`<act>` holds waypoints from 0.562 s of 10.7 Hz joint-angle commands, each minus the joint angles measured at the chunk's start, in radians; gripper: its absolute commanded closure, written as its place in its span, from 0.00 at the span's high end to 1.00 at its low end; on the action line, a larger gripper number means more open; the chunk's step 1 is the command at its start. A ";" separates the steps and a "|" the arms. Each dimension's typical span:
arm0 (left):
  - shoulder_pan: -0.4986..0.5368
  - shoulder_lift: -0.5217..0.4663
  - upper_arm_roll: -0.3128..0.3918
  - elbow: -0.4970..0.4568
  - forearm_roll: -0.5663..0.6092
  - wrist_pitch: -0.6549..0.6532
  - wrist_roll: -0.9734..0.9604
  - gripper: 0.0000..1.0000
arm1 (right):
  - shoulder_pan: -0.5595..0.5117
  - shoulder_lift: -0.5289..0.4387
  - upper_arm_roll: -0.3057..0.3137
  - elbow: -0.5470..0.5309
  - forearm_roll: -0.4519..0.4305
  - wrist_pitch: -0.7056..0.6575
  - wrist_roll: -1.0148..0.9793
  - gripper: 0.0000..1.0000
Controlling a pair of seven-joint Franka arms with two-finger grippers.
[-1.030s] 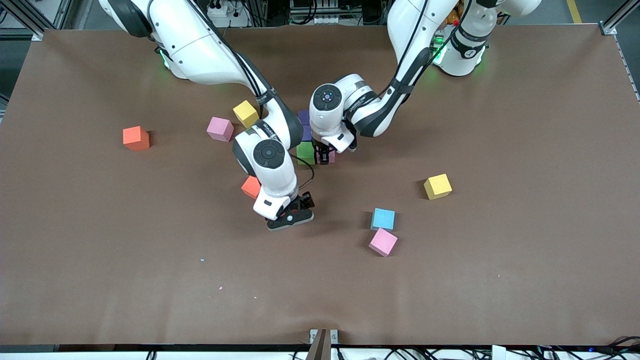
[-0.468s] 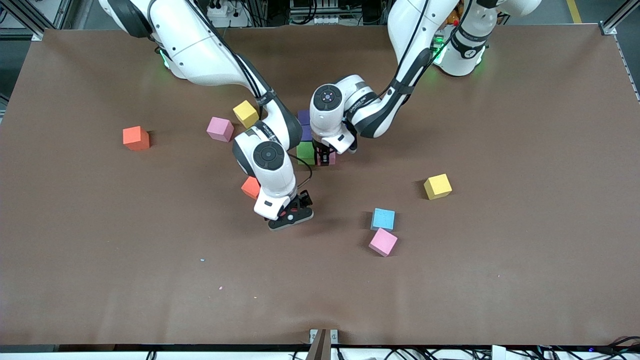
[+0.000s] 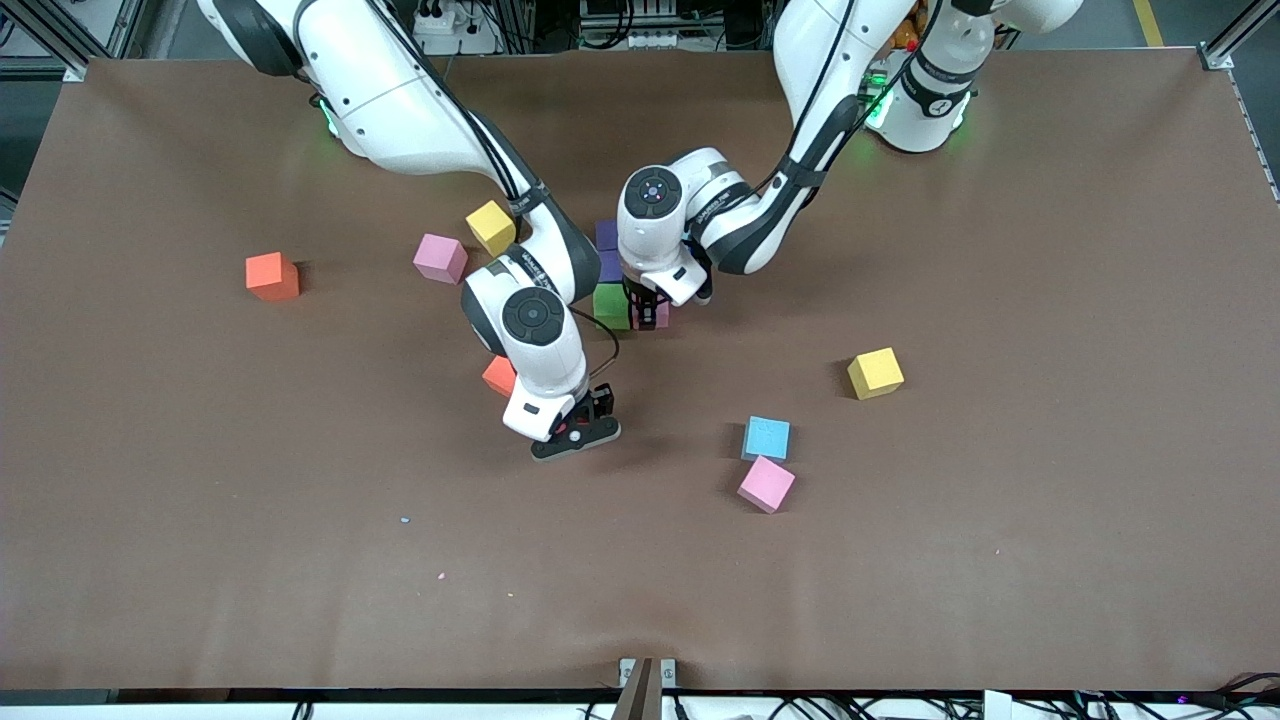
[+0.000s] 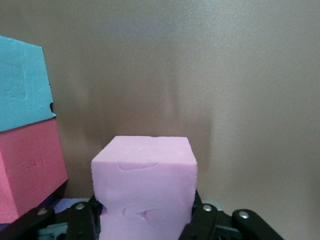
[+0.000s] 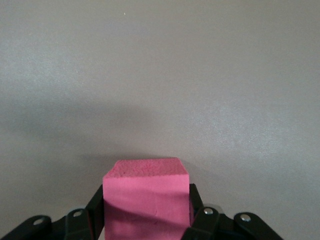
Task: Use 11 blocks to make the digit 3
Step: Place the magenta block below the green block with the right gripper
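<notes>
A crimson block (image 5: 146, 200) has just been gripped by the right claw (image 3: 580, 425) near the desk's middle. A pink block (image 4: 144, 192) is pinched by the left claw (image 3: 645, 305), set beside the green block (image 3: 610, 305).

The front view looks down from high across the table (image 3: 1000, 250), facing both arm bases. Each of the 2 wrist views sits close over its own fingers, sharing the tabletop and the held block with the front view.

Probably lab: aluminium framing (image 3: 70, 40), cables (image 3: 640, 25).
</notes>
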 commanded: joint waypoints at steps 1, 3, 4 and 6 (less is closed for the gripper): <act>-0.004 0.007 0.003 0.017 0.027 0.003 -0.021 0.11 | -0.017 -0.012 0.012 -0.005 0.047 -0.012 0.011 0.41; -0.004 0.010 0.003 0.024 0.029 0.003 -0.021 0.12 | -0.050 -0.032 0.013 0.013 0.105 -0.097 -0.001 0.30; -0.004 0.010 0.003 0.024 0.029 0.003 -0.021 0.13 | -0.058 -0.046 0.013 0.016 0.132 -0.126 -0.003 0.24; -0.004 0.012 0.003 0.024 0.029 0.003 -0.021 0.13 | -0.063 -0.053 0.015 0.016 0.142 -0.137 0.000 0.24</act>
